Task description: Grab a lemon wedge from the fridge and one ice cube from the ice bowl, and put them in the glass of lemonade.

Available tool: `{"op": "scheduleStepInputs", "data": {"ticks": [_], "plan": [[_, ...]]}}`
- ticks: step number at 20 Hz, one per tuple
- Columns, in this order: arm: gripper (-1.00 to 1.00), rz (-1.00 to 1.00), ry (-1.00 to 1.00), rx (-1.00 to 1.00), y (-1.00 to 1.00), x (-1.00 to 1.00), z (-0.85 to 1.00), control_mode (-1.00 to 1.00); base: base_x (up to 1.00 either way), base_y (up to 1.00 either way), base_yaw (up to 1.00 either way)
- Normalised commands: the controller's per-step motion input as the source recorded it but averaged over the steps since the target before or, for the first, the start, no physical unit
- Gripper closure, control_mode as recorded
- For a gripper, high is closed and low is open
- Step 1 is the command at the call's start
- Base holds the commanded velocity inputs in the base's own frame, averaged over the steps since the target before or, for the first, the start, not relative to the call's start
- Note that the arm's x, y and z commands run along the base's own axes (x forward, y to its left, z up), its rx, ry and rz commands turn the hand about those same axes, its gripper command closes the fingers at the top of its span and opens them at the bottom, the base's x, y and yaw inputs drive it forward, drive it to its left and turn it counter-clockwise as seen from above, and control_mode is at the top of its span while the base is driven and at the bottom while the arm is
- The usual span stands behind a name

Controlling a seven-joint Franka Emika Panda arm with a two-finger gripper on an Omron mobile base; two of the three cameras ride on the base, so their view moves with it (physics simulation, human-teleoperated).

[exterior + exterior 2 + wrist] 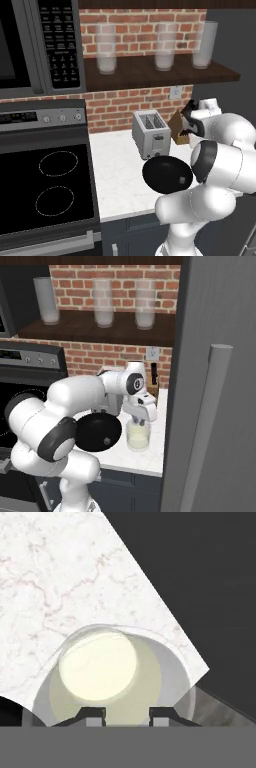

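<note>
The glass of lemonade (138, 438) stands on the white counter beside the fridge (225, 331). It is a short clear tumbler with pale yellow liquid. My gripper (138, 421) hangs straight over it, fingers pointing down at the rim. In the hand view the glass (150, 677) lies right under the gripper (128, 716), whose tips stand close together. Nothing is between them. The black ice bowl (167, 175) sits on the counter to the left of the glass, also seen in the right base view (100, 432). The lemon wedge is hidden, but the ice cube shows in the bowl.
A silver toaster (151, 134) stands behind the ice bowl, with a brown knife block (178, 129) to its right. The stove top (50, 185) and microwave (30, 45) are to the left. Three frosted glasses (106, 50) stand on the shelf above. The fridge's handle (207, 421) is close on the right.
</note>
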Motion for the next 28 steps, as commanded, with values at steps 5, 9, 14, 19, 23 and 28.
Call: {"op": "scheduleStepInputs", "data": {"ticks": [5,9,14,19,23,28], "plan": [[1.0,0.0,0.04,-0.08,0.0,-0.25,-0.34,-1.0,0.0,0.0,0.0],[-1.0,0.0,0.0,0.0,0.0,0.0,0.16,-1.0,0.0,0.0,0.0],[-1.0,-0.04,-0.09,0.09,0.0,0.0,0.96,-1.0,0.0,0.0,0.0],[-1.0,-0.01,-0.13,0.11,-0.01,-0.03,1.0,-1.0,0.0,0.0,0.0],[-1.0,0.03,-0.17,0.04,0.13,-0.46,1.0,-1.0,0.0,0.0,0.0],[-1.0,0.23,-0.11,0.0,0.6,-0.99,0.66,-1.0,0.0,0.0,0.0]]}}
